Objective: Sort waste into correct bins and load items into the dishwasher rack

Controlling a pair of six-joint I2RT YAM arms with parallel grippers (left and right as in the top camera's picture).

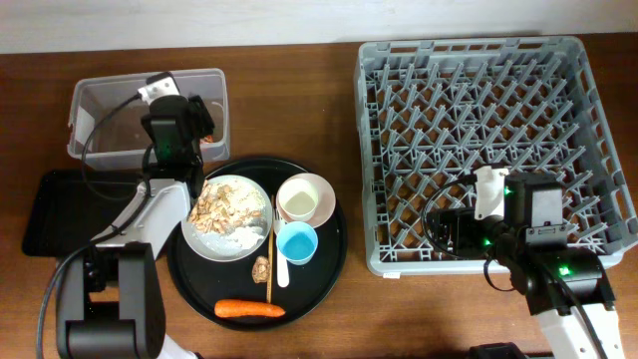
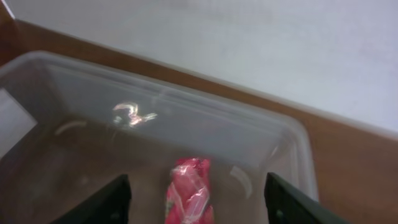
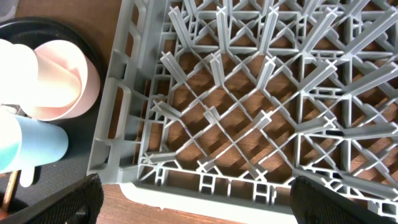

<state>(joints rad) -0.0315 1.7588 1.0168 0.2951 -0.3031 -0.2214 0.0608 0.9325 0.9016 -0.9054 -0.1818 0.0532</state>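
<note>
The red wrapper (image 2: 189,196) lies inside the clear tub (image 2: 261,134), between the wide-open fingers of my left gripper (image 2: 198,208), which do not touch it. Overhead, the left gripper (image 1: 202,125) hangs over the right end of the clear tub (image 1: 100,105). My right gripper (image 3: 196,202) is open and empty over the front left corner of the grey dishwasher rack (image 3: 249,124); overhead it (image 1: 446,231) hovers above the rack (image 1: 478,60). The white plate (image 1: 249,234) holds food scraps (image 1: 221,206). The cream bowl (image 1: 306,197), blue cup (image 1: 297,242), carrot (image 1: 249,309) and brown lump (image 1: 262,267) rest on the round tray.
The round black tray (image 1: 334,249) sits between the tub and the rack. A shallow black tray (image 1: 50,214) lies at the left, partly under my left arm. A thin stick (image 1: 270,249) and a white spoon (image 1: 283,271) lie beside the plate. The bowl (image 3: 59,81) and cup (image 3: 31,146) stand just left of the rack.
</note>
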